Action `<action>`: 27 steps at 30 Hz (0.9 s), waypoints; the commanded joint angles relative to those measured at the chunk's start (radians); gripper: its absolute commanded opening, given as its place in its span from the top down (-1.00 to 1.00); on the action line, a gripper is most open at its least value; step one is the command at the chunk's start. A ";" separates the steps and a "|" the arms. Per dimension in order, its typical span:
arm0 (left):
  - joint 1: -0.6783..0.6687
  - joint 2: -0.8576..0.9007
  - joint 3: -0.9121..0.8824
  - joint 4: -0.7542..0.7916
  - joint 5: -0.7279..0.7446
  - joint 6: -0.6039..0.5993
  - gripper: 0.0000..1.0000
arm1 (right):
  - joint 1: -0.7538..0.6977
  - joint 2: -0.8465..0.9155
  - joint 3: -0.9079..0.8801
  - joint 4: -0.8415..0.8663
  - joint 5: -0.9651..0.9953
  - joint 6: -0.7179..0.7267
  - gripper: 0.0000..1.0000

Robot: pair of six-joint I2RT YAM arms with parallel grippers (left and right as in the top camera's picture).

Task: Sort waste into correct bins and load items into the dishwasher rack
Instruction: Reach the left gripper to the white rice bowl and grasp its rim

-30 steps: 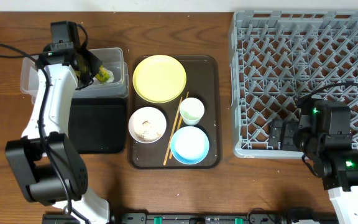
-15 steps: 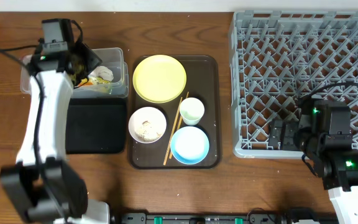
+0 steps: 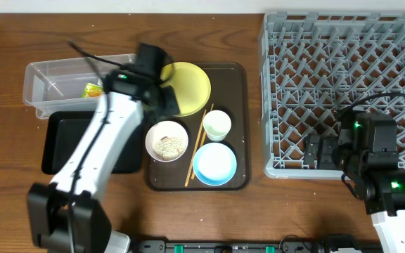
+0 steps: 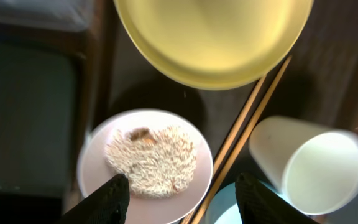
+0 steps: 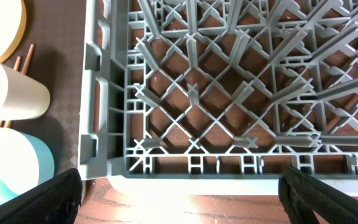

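Beneath left fingers [image 4: 112, 199]: white bowl [image 4: 93, 163], rice [image 4: 151, 163] inside.

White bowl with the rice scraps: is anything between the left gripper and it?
Nothing visible. The left gripper hangs open over the white bowl, whose rim and rice scraps are mostly exposed in the wrist view. The chopsticks lie alongside the bowl, not across it.

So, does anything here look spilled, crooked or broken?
Nothing stands out. The rice scraps are all inside the white bowl. The wrapper lies in the clear tub. The chopsticks lie slanted but together on the brown tray. No dish looks tipped or chipped.
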 commanded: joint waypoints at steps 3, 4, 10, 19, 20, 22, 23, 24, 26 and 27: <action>-0.080 0.130 -0.043 0.011 -0.009 0.020 -0.15 | -0.018 -0.002 0.019 -0.006 -0.006 -0.003 -0.98; -0.085 0.152 -0.043 0.014 -0.008 0.020 -0.15 | -0.018 -0.002 0.019 -0.009 -0.006 -0.003 -0.99; -0.102 0.264 -0.043 0.055 -0.007 0.019 0.00 | -0.018 -0.002 0.019 -0.016 -0.006 -0.003 -0.98; -0.108 0.318 -0.043 0.067 -0.007 0.019 0.50 | -0.018 -0.002 0.019 -0.016 -0.006 -0.003 -0.98; -0.109 0.318 -0.043 0.067 -0.007 0.019 0.55 | -0.018 -0.002 0.019 -0.016 -0.006 -0.003 -0.99; -0.115 0.318 -0.043 0.067 -0.007 0.019 0.60 | -0.018 -0.002 0.019 -0.016 -0.006 -0.003 -0.99; -0.118 0.318 -0.043 0.067 -0.007 0.019 0.61 | -0.018 -0.002 0.019 -0.016 -0.006 -0.003 -0.99; -0.122 0.318 -0.043 0.067 -0.007 0.019 0.63 | -0.018 -0.002 0.019 -0.016 -0.006 -0.003 -0.98; -0.131 0.318 -0.043 0.066 -0.007 0.019 0.78 | -0.018 -0.002 0.019 -0.016 -0.006 -0.003 -0.99; -0.136 0.318 -0.043 0.066 -0.006 0.019 0.81 | -0.018 -0.002 0.019 -0.016 -0.006 -0.003 -0.98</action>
